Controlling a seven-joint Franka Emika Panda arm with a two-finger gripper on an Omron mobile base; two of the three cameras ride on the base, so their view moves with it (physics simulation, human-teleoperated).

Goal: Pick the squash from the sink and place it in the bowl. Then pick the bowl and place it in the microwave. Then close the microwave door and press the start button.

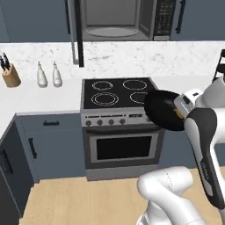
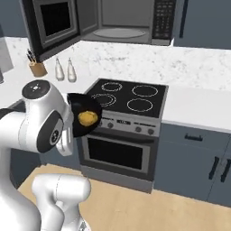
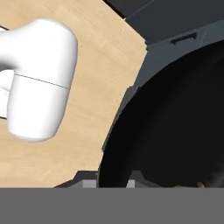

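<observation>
White arm's two-finger gripper (image 3: 114, 181) pinches the rim of the round glossy black bowl (image 2: 83, 113), fingers closed on its edge. Bowl hangs tilted in front of the stove (image 1: 118, 94), w/ the small yellow-orange squash (image 2: 87, 117) inside, so step 1 looks done. Tilt risks squash rolling out. Farther up, wide built-in microwave (image 1: 118, 19) has its black door (image 2: 52, 25) swung open, ready for the bowl.
</observation>
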